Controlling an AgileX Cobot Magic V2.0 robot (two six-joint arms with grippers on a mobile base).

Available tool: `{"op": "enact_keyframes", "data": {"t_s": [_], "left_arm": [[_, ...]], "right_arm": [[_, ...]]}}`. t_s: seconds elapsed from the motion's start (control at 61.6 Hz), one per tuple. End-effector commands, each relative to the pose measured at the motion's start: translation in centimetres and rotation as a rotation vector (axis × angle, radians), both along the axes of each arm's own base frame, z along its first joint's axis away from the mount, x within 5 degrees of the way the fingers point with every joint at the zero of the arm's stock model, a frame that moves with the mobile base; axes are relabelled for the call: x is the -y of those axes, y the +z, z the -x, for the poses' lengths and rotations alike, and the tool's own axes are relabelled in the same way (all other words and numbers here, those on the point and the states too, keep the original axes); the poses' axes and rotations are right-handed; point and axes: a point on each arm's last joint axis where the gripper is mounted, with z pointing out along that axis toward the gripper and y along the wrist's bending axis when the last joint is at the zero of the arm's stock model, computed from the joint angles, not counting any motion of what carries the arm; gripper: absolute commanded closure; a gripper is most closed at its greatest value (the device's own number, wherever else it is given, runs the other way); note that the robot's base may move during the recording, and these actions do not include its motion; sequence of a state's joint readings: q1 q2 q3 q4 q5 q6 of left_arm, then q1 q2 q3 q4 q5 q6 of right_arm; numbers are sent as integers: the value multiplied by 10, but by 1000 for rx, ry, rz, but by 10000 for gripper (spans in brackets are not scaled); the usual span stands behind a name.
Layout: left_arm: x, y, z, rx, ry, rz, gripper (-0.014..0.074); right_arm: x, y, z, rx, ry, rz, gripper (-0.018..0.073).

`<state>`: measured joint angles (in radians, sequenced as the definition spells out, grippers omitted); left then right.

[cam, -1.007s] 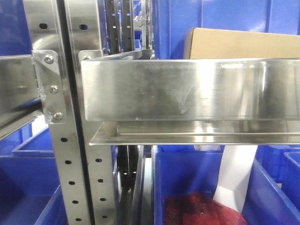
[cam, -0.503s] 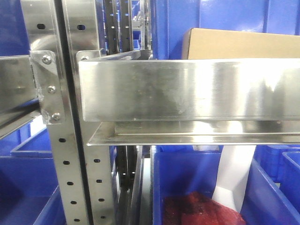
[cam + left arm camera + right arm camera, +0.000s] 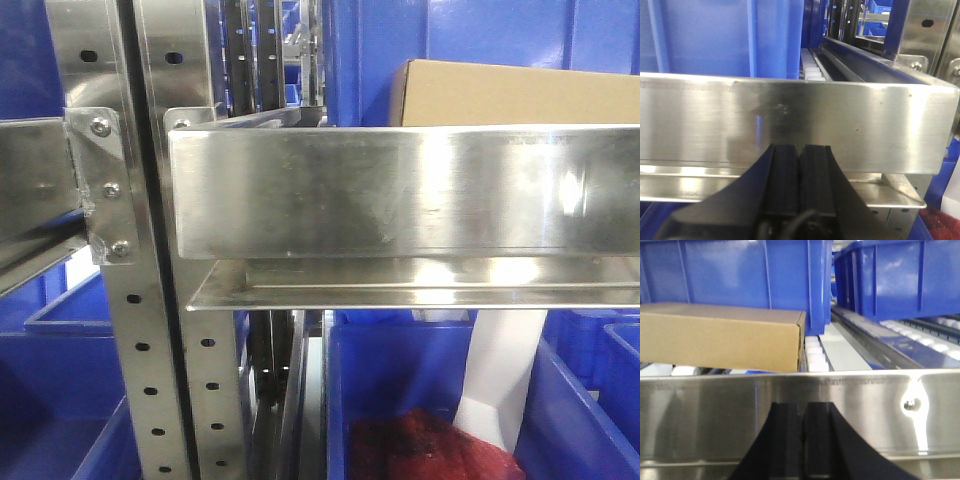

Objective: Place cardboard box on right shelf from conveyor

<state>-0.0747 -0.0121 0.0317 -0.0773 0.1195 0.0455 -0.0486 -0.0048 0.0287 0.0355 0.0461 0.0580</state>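
The tan cardboard box (image 3: pixel 515 92) lies inside the right shelf (image 3: pixel 400 190), behind its tall steel front lip. In the right wrist view the cardboard box (image 3: pixel 720 337) rests on white rollers beyond the right shelf lip (image 3: pixel 700 415). My right gripper (image 3: pixel 803 405) is shut and empty, below and in front of that lip, apart from the box. My left gripper (image 3: pixel 800 148) is shut too, with nothing in it, facing the steel lip of a shelf tray (image 3: pixel 715 125). The conveyor is out of view.
Blue plastic bins (image 3: pixel 740 270) stand behind the box on the shelf, another blue bin (image 3: pixel 420 390) with red cloth (image 3: pixel 430 448) sits below. Perforated steel uprights (image 3: pixel 150 330) stand left of the shelf. White rollers (image 3: pixel 815 355) run back along the shelf floor.
The front view has shifted slightly between one second ago and half a second ago, then held still. The box has stayed on the shelf.
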Motion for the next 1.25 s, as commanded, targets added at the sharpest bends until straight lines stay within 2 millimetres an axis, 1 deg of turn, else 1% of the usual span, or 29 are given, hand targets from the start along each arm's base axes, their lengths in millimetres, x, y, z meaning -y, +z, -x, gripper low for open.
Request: {"op": "enact_keyframes", "data": {"t_s": [0.0, 1.234], "left_arm": [[0, 6, 1, 92, 2, 13, 713], [0, 6, 1, 92, 2, 13, 713]], "right_arm": [[1, 11, 3, 124, -12, 16, 524], [1, 11, 3, 123, -12, 15, 524]]}}
